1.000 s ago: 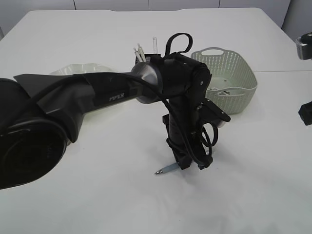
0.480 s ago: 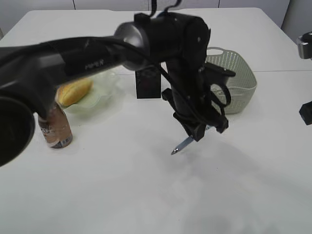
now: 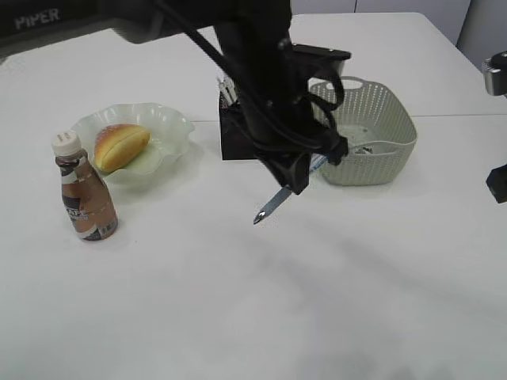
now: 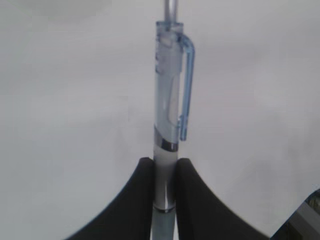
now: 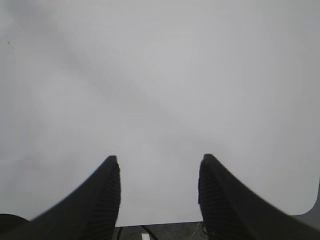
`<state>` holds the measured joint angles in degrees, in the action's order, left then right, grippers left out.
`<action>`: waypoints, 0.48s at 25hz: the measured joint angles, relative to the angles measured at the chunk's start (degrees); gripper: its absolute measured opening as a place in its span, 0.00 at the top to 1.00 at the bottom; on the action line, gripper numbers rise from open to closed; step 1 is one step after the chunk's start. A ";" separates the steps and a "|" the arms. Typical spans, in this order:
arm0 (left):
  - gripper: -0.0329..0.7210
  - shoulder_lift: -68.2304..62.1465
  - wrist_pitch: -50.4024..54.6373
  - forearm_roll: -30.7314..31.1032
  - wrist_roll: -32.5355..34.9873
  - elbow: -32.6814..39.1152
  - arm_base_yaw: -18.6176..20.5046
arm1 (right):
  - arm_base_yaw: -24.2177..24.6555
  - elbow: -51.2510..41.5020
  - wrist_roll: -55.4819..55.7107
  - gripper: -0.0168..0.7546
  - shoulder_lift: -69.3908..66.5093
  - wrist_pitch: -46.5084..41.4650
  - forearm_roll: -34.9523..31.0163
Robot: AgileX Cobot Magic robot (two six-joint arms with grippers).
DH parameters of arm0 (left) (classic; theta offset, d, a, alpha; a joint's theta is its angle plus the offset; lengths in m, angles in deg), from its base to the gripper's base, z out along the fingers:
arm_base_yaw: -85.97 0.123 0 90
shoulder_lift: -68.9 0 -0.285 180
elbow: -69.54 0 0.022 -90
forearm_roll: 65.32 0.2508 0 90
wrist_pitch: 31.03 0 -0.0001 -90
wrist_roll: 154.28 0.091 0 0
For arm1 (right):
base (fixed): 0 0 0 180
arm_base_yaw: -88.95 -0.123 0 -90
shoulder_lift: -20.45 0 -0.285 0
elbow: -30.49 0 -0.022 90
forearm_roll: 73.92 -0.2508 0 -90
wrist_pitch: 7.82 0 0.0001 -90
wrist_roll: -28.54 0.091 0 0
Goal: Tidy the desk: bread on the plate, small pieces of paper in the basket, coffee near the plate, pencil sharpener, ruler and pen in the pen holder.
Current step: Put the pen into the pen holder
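Gripping pen [image 4: 167, 125] in left jaws, right jaws apart, empty, arm [image 3: 47, 17] lettered PIPER

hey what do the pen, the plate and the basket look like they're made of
Pen: clear bluish plastic barrel and clip, see-through, with shiny metal-looking bands and tip. Plate: pale green translucent plastic or glass; the glossy ruffled rim lets light through, so it could be either. Basket: matte sage-green moulded plastic, likely, given the uniform woven pattern and one-piece loop handles.
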<state>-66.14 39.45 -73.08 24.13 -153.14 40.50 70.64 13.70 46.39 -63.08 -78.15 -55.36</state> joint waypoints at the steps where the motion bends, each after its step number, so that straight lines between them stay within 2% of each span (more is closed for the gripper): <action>1: 0.87 0.75 0.00 0.00 0.00 1.90 0.32 | 0.00 0.00 0.00 0.46 0.10 0.00 0.00; 5: 0.87 5.05 -7.22 -0.77 -0.11 11.47 1.49 | 0.00 0.00 0.00 0.46 0.04 0.00 0.00; 12: 0.87 15.34 -37.66 -1.95 2.50 33.01 1.49 | 0.00 0.00 0.00 0.46 0.04 0.00 0.00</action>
<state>-50.80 1.78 -75.03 26.63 -120.13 41.99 70.64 13.70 46.39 -63.04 -78.15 -55.36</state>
